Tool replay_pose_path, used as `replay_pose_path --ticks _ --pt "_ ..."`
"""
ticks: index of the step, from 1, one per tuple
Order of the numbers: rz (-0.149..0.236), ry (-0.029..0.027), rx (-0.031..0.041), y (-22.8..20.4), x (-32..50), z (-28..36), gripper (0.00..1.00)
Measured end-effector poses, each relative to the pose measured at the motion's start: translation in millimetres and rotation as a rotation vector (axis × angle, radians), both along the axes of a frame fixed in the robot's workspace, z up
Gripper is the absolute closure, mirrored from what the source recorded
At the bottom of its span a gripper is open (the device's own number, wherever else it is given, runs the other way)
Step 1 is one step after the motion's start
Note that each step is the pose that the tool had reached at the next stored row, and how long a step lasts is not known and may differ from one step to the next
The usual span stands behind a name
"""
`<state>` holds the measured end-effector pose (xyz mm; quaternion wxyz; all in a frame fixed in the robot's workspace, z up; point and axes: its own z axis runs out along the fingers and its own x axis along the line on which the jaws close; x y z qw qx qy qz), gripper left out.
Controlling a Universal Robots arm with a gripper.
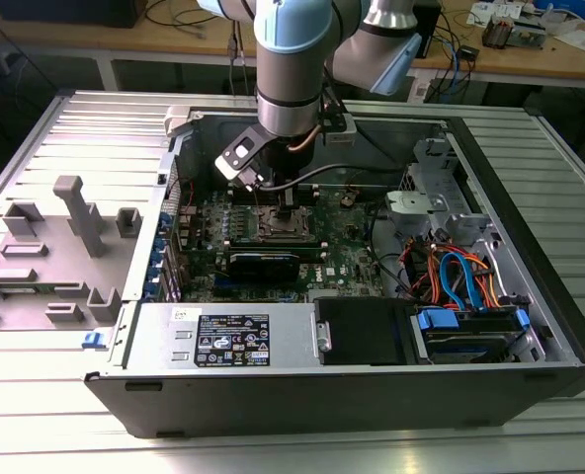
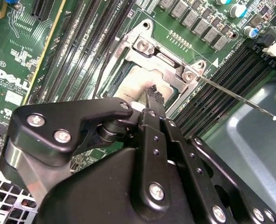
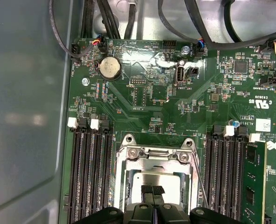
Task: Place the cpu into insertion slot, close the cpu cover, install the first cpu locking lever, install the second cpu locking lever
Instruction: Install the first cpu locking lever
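Observation:
The cpu (image 3: 168,179) (image 2: 135,86) lies flat in the insertion slot (image 1: 276,225) on the green motherboard, its dull silver top showing. The cpu cover (image 3: 152,158) (image 2: 168,63), a silvery frame, lies down around it. My gripper (image 3: 152,190) (image 2: 154,95) (image 1: 288,197) stands right over the chip's top, its black fingertips pressed together with nothing between them. One thin wire locking lever (image 2: 236,95) (image 3: 199,179) sticks out free across the memory slots. A second lever (image 2: 102,70) runs along the socket's other side.
Long black memory slots (image 3: 89,168) (image 3: 226,172) flank the socket, with one green module (image 3: 252,182) fitted. A coin battery (image 3: 109,67) and cable plugs sit beyond. The case holds a power supply (image 1: 228,341) and orange and blue cables (image 1: 460,276). A grey fixture (image 1: 65,247) lies at the exterior view's left.

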<state>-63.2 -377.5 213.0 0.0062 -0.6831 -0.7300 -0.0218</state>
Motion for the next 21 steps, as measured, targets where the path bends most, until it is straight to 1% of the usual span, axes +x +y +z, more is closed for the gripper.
replay_pose_path --ticks 10,16,21 --pt "0.0 0.0001 -0.0002 -0.2 0.0 0.3 0.89" --pt "0.0 0.0 0.0 -0.1 0.1 7.6 0.89" --pt "0.0 0.0 0.0001 -0.1 0.1 11.1 0.89"
